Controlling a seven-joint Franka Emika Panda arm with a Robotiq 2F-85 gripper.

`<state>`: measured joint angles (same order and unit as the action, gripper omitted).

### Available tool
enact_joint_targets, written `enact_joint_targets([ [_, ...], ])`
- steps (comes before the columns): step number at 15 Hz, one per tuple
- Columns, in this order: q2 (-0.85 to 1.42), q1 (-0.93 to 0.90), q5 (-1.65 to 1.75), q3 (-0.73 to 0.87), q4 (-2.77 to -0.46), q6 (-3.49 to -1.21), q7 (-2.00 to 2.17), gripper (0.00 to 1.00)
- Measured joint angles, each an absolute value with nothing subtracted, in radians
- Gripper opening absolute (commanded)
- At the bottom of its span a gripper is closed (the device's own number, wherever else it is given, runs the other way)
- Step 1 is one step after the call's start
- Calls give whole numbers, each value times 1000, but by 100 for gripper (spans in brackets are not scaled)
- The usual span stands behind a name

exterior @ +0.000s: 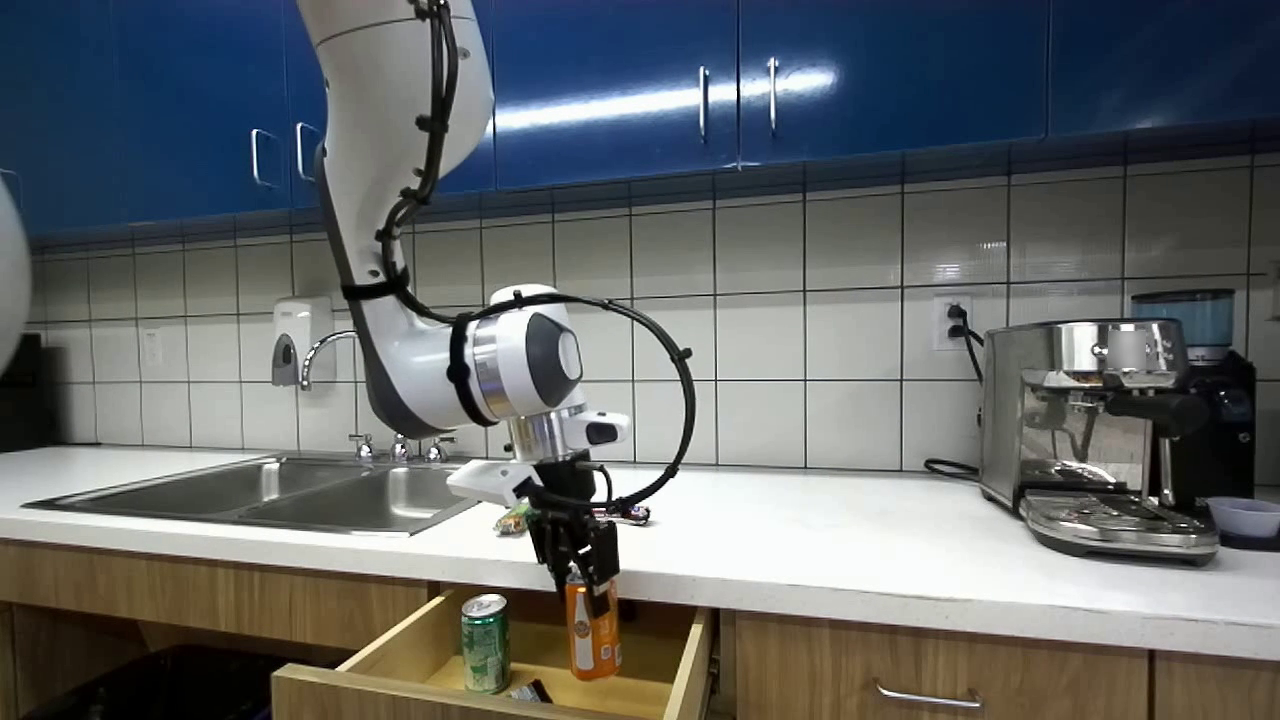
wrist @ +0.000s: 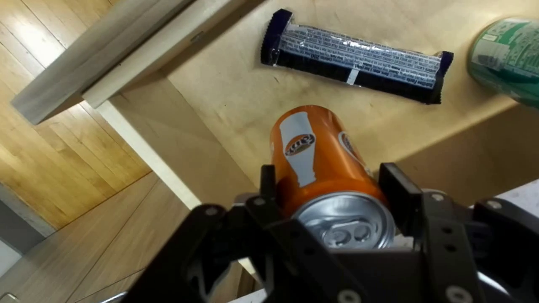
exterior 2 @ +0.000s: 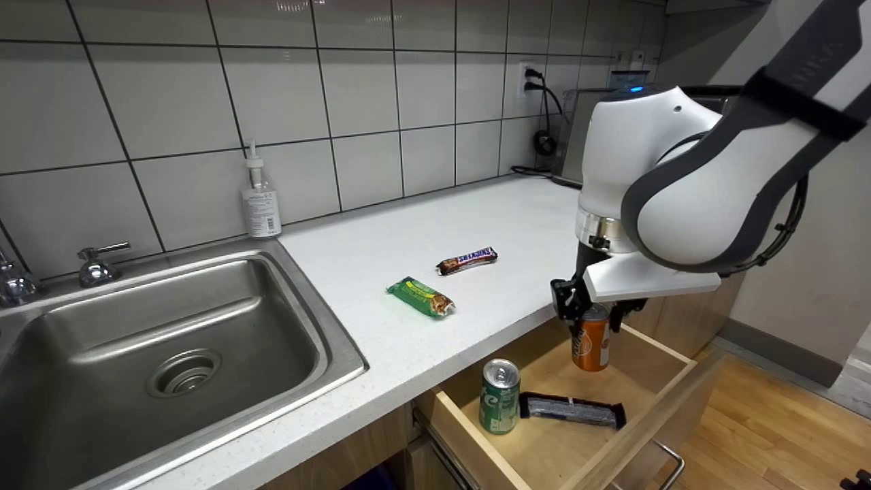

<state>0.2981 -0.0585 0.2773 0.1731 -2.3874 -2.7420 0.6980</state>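
My gripper (wrist: 328, 180) is shut on an orange Fanta can (wrist: 322, 145), its black pads on either side near the silver lid. In both exterior views the can (exterior: 594, 640) stands roughly upright inside the pulled-out drawer (exterior 2: 469, 435), beneath the gripper (exterior: 584, 588). Whether its base touches the drawer floor I cannot tell. A green can (exterior 2: 500, 401) stands near the drawer's sink-side wall, seen partly at the right edge of the wrist view. Between the cans and toward the drawer front lies a dark-wrapped bar (wrist: 356, 63), label side up.
Above the drawer runs a white counter (exterior 2: 381, 354) bearing a green-wrapped bar (exterior 2: 422, 297) and a Snickers bar (exterior 2: 467, 260). A steel sink (exterior 2: 326, 340) is set in it. An espresso machine (exterior: 1100, 430) stands further along, and blue cabinets (exterior: 620, 90) hang overhead.
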Motion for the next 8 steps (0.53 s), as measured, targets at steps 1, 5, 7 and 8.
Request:
enact_joint_targets([
  [1, 311, -65, 277, 178, -2387, -2752, 698, 38],
  [5, 360, -96, 277, 211, -2385, -2801, 698, 38],
  [7, 385, -122, 277, 242, -2384, -2831, 698, 38],
  [8, 398, -136, 277, 259, -2382, -2844, 698, 38],
])
